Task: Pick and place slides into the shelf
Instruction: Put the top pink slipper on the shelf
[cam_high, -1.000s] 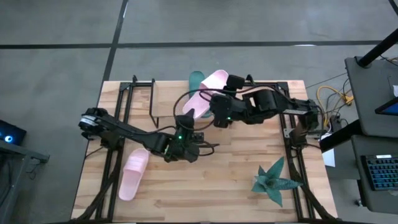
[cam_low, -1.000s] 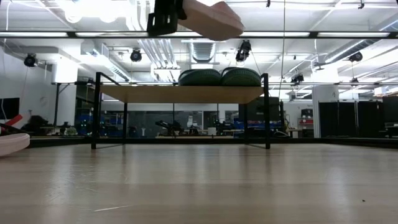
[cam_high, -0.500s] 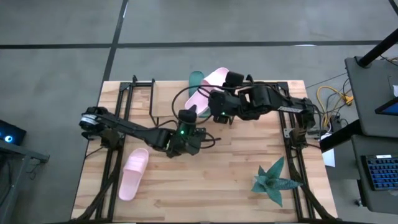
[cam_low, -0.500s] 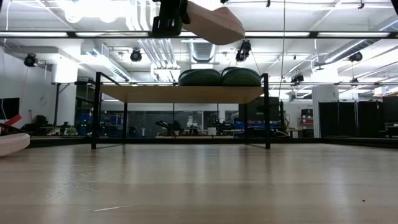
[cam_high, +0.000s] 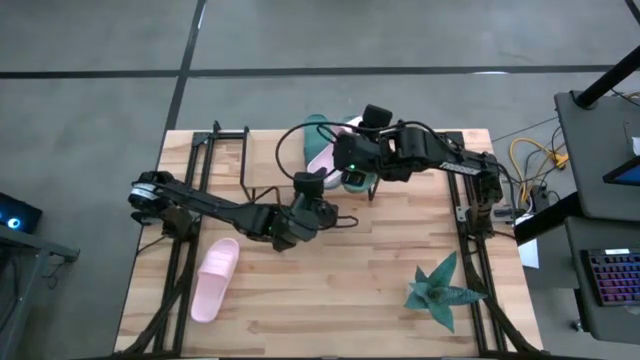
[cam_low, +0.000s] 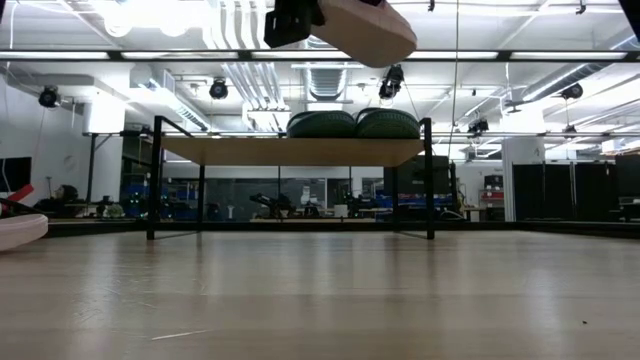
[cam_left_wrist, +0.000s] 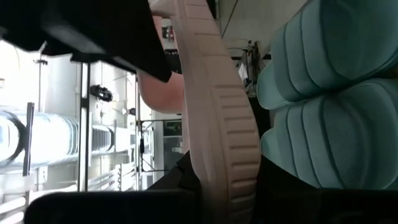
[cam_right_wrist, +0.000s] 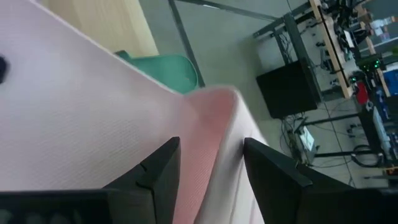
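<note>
A pale pink slide hangs in the air near the shelf, and both grippers are on it. My left gripper is shut on one end. My right gripper comes down on it from above. In the low view the slide hangs above the shelf's board. Two dark teal slides lie side by side on the shelf's board, soles down. The second pink slide lies flat on the table at the near left. My left gripper pinches one end of the pink slide's sole between its two fingers. The fingers reach in level and the sole runs on away from them, its ribbed side wall in view. The slide is lifted clear of table and shelf. My right gripper has a raised pink part of the slide between its two fingers, strap or side I cannot tell. It comes slanting down from above, from the table's right. The slide hangs clear of everything.
A spiky teal plant stands at the near right. Black metal frames rise along the table's left and right sides. A black cable loop hangs by the arms. The table's near middle is bare wood.
Both grippers have carried the pink slide toward the table's far edge, nearer the shelf and the teal slides. The right arm has swung toward the table's far edge, and the left gripper has followed toward the far right. In the low view the slide has moved right.
</note>
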